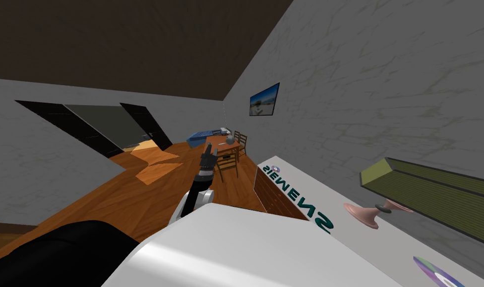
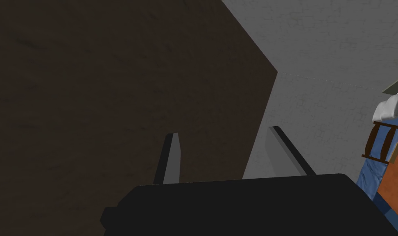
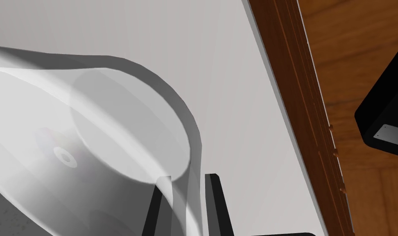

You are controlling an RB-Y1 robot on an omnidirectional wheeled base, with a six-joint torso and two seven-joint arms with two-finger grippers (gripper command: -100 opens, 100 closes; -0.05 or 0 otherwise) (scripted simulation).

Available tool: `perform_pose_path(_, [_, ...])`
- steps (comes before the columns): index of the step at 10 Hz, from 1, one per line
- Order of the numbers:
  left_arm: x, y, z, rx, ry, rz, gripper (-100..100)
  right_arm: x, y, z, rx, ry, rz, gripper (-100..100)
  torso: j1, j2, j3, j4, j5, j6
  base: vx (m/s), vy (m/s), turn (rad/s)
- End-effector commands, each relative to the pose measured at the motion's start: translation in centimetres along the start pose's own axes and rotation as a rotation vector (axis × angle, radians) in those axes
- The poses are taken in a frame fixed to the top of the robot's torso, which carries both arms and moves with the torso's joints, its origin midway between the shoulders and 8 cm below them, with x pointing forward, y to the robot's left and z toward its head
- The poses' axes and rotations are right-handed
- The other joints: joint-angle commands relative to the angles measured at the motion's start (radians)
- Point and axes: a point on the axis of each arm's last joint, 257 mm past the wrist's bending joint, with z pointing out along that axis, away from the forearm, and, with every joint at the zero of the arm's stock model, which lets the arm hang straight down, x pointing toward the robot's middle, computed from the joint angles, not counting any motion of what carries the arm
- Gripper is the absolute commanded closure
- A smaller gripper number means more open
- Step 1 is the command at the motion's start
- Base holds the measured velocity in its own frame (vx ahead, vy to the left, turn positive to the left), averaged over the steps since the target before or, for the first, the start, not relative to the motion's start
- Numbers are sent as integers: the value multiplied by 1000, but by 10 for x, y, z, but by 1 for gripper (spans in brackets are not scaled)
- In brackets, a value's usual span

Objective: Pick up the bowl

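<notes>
Translucent pale-grey bowl [image 3: 112, 135] in right gripper [image 3: 188, 178]

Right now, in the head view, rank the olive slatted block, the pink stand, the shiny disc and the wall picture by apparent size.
1. olive slatted block, clearly largest.
2. pink stand, shiny disc, wall picture: alike; the disc is cut off at the edge and the picture is far, so unranked.

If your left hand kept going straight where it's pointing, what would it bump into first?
Probably the dark brown ceiling. My left gripper is open and empty, aimed at that brown plane close to where the grey wall meets it. Nothing shows in between, but I can't tell how far it is.
</notes>
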Motion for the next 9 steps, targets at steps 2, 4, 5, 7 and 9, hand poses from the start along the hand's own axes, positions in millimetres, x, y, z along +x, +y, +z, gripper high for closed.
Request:
perform_pose_path(2, [0,0,0,0,0,0,0,2,3,-9,-3,-11,-23,100,0,-1,0,0,0,-1,90,-10,-87])
perform_pose_path(4, [0,0,0,0,0,0,0,3,5,-17,-5,-20,-42,100,0,-2,-1,0,1,-1,93,-17,-103])
perform_pose_path(5, [0,0,0,0,0,0,0,3,5,-20,-6,-24,-52,100,1,-2,-1,0,1,-1,94,0,-100])
perform_pose_path(7, [0,0,0,0,0,0,0,3,6,-28,-6,-33,-73,100,3,-1,-1,0,3,-1,75,-5,-109])
perform_pose_path(9, [0,0,0,0,0,0,0,4,6,-26,-7,-30,-67,0,3,2,1,0,3,-2,14,-1,-13])
